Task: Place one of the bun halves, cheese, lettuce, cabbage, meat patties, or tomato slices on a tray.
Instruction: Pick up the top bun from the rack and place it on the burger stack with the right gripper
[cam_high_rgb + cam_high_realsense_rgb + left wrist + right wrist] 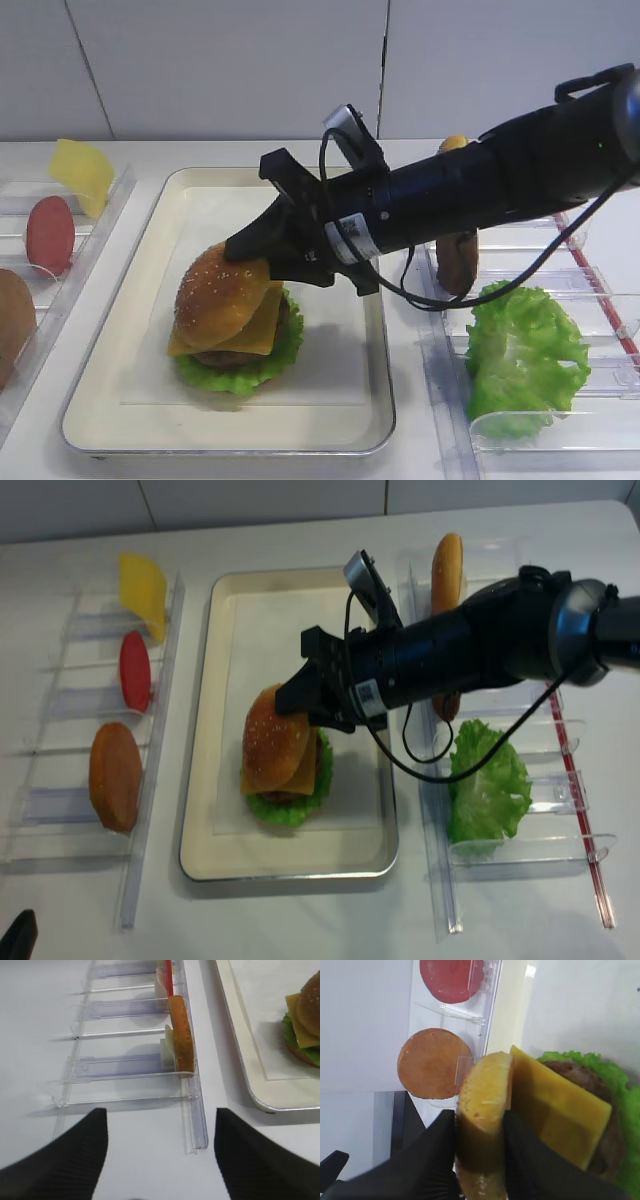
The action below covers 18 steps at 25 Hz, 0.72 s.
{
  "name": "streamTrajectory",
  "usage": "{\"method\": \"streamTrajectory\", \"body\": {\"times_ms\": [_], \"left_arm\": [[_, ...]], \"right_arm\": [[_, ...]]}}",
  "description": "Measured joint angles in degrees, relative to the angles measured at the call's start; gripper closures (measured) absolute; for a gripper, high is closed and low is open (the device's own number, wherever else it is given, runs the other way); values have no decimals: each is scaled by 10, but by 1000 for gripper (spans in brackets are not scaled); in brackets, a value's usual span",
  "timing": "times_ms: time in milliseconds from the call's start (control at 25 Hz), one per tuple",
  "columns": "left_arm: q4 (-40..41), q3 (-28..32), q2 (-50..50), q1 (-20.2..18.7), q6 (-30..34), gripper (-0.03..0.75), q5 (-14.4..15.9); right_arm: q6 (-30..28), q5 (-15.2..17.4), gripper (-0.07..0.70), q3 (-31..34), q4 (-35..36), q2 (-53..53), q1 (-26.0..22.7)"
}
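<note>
My right gripper (262,262) is shut on the edge of a domed, speckled bun half (220,290). The bun tilts over a stack of cheese (262,325), meat patty (225,357) and lettuce (250,375) on the cream tray (230,440). In the right wrist view the black fingers (435,1155) pinch the bun (482,1090) edge-on, with the cheese (555,1110) touching its flat side and the patty (590,1080) and lettuce (625,1100) beyond. My left gripper (161,1115) hangs open and empty over bare table at the near end of the left rack.
The clear left rack (150,810) holds a cheese slice (143,590), a tomato slice (135,670) and a bun half (115,775). The right rack (575,780) holds an upright bun half (447,570), a brown patty (458,262) partly behind the arm, and a lettuce leaf (485,785).
</note>
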Motion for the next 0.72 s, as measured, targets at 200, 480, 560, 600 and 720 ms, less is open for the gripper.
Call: {"method": "streamTrajectory", "body": {"times_ms": [200,480,560,600,720], "left_arm": [[0,0,0,0,0,250,0],[0,0,0,0,0,250,0],[0,0,0,0,0,250,0],[0,0,0,0,0,250,0],[0,0,0,0,0,250,0]], "right_arm": [[-5,1,367,0,1,1,0],[-8,-26,191,0,-36,2,0],[-17,-30,99,0,-48,4,-2],[-25,-30,74,0,-49,4,-3],[-39,-29,37,0,-49,4,-6]]}}
